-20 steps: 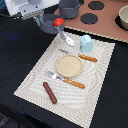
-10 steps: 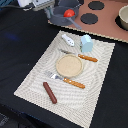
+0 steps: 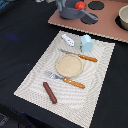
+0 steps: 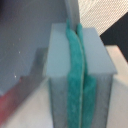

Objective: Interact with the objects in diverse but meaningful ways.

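The grey saucepan (image 3: 70,11) is held up by my gripper above the brown board at the far edge, its long handle (image 3: 90,18) pointing to the exterior view's right. The red tomato (image 3: 80,5) sits in it. My gripper (image 3: 61,3) is at the pan's left rim, mostly cut off by the frame edge. In the wrist view my gripper (image 4: 75,75) has its teal pads (image 4: 70,85) pressed together with a thin grey edge (image 4: 73,11) between them. Grey pan wall (image 4: 25,55) and a bit of red (image 4: 10,107) lie beside it. The white bottle piece (image 3: 67,40), pale blue cup (image 3: 87,43) and brown sausage (image 3: 50,92) lie on the placemat.
A tan plate (image 3: 68,65) sits mid-placemat (image 3: 35,85), with an orange-handled knife (image 3: 82,56) behind it and a fork (image 3: 67,80) in front. The brown board (image 3: 107,27) carries black burner discs (image 3: 96,5) and another pot (image 3: 123,17) at the right.
The arm, seen at the top left earlier, has moved right and mostly out of frame. The tomato now shows further right and further back, in the saucepan.
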